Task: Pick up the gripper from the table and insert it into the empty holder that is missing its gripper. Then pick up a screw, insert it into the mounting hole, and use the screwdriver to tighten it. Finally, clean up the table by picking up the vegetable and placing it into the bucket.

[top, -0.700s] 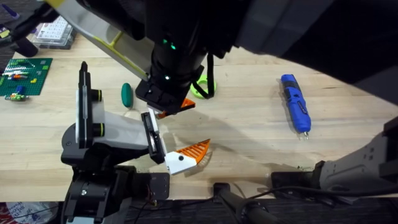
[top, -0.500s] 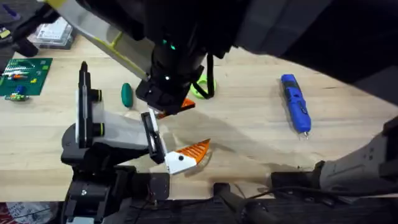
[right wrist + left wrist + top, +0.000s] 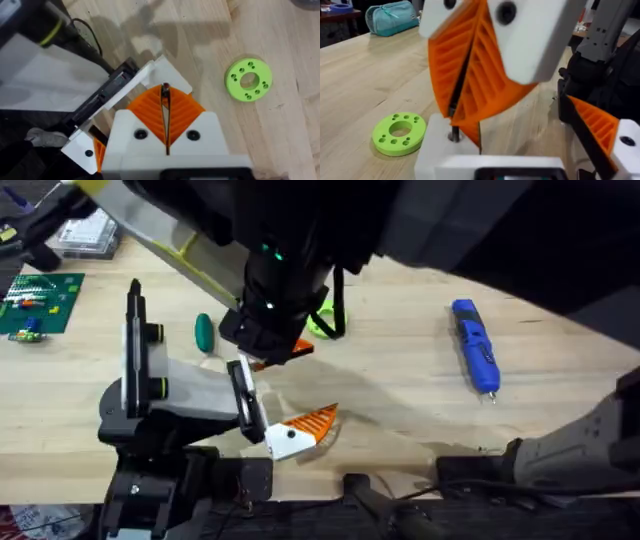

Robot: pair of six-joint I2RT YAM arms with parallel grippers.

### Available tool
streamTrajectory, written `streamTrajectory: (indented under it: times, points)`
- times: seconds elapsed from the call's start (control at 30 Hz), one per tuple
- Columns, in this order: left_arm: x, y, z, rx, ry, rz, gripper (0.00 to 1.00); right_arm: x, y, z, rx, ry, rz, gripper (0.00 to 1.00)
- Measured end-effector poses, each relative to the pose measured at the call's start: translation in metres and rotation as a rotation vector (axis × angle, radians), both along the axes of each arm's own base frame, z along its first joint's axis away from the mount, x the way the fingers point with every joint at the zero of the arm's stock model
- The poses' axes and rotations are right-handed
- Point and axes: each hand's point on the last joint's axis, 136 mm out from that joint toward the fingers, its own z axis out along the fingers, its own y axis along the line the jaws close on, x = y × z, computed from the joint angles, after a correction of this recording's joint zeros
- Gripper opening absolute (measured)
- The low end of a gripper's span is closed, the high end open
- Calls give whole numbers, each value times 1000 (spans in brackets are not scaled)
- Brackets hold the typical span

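A thin dark metal screw is pinched between the closed orange ribbed pads of the right gripper, above the grey-white wedge-shaped holder; the left gripper's state cannot be told.

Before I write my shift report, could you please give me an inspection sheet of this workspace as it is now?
Surface: wooden table, no spills seen.
Job's things: holder at the near left; orange finger by its black end plate; blue screwdriver lying at the right; green vegetable behind the holder.
Clutter: green ring, green brick board, clear box.
Grippers: right gripper shut on a screw.
Cables: black cable beside the ring.
Surroundings: teal pouch farther along the table.
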Motion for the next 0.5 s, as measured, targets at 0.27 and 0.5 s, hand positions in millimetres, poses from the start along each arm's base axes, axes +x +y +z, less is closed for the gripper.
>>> streamTrajectory:
  times: [0.27, 0.5]
  points:
    - [0, 0, 0, 0, 0, 0, 986, 0, 0, 1, 2, 0, 0, 9]
    - [0, 0, 0, 0, 0, 0, 986, 0, 0, 10, 13, -6, 0, 9]
